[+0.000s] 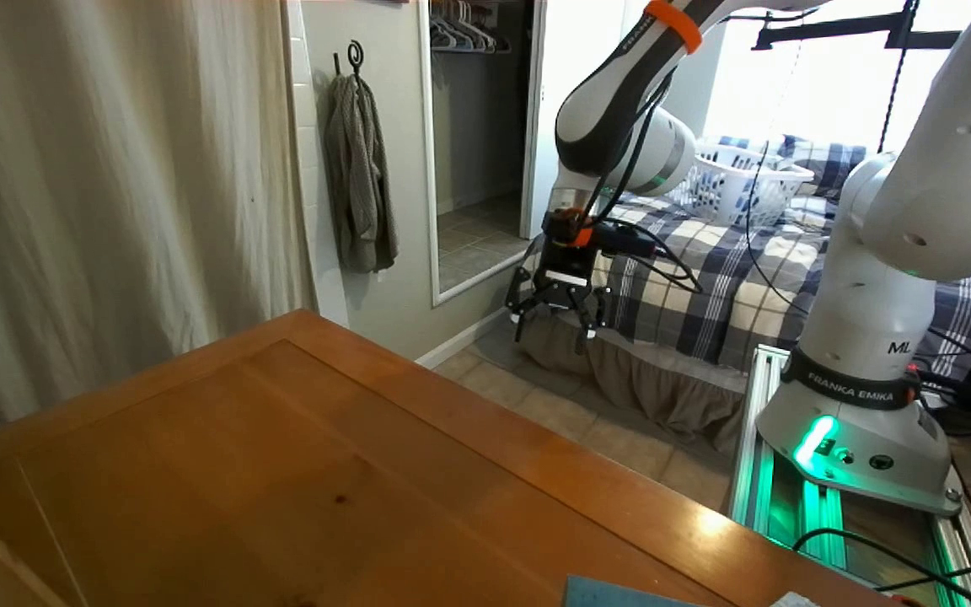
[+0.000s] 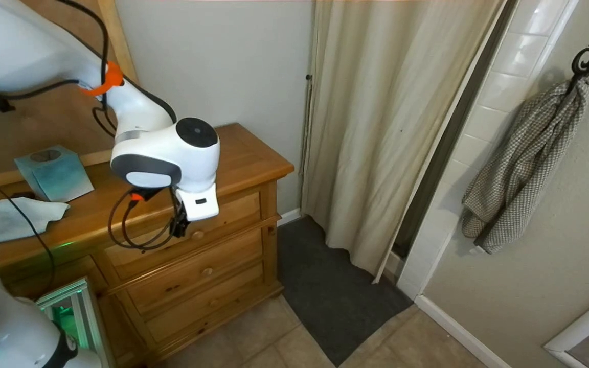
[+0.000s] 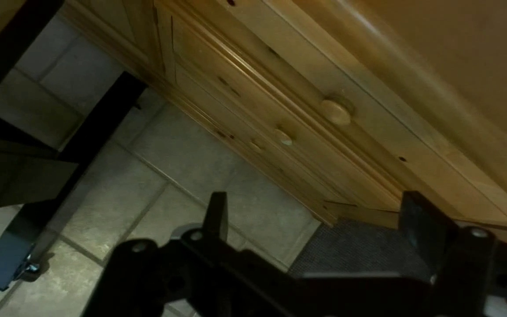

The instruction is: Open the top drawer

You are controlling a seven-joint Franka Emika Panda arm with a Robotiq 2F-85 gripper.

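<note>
Firstly, dresser top [image 1: 300, 472]: it is of honey-brown wood and fills the lower left in an exterior view; in an exterior view it also carries, at the left, a blue tissue box [image 2: 59, 176] and a pale cloth [image 2: 21, 217].
Room: in an exterior view a beige curtain [image 1: 115, 169] covers the upper left, and a plaid bed [image 1: 730, 295] with a white laundry basket [image 1: 743, 181] is right of the centre.
Top drawer [image 2: 233, 212]: left of the centre in an exterior view, directly under the dresser top; its front looks pushed in. In the wrist view it crosses the upper right, with its round knob [image 3: 336, 112].
Gripper [image 1: 553, 329]: it hangs near the centre in an exterior view, pointing down; the fingers [image 3: 216, 215] are released and well apart, with tiled floor [image 3: 258, 211] and dark mat [image 3: 359, 246] visible between them.
Front edge [image 1: 528, 430]: it slants from left of the centre to the lower right, where a metal frame [image 1: 755, 480] is just beside it.
Free floor: tiles lie uncovered at the bottom middle in an exterior view; in the wrist view a black frame [image 3: 88, 132] occupies the left.
</note>
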